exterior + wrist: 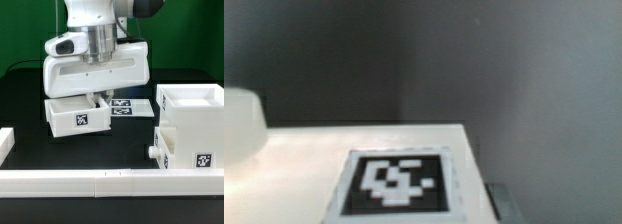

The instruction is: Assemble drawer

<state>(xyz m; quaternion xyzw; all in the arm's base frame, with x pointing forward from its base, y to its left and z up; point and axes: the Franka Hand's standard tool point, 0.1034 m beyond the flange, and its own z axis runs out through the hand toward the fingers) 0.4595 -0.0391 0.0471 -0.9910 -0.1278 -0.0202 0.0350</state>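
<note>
A small open-top white tray (78, 117) with a tag on its front lies on the dark table at the exterior view's left. My gripper (100, 98) hangs straight over the tray's right end, with its fingertips at the rim. Below the wide white hand the jaws stand nearly closed. The wrist view shows a tagged white surface (402, 180) very close, and no finger is plain there. The tall white housing (190, 105) stands at the exterior view's right, with a tag low on its front. A knobbed part (160, 150), seemingly a second tray, juts from its lower half.
The marker board (128, 105) lies flat just right of the tray, behind the gripper. Long low white rails (90, 182) edge the table's front and left side. A rounded white shape (239, 120) sits at the edge of the wrist view.
</note>
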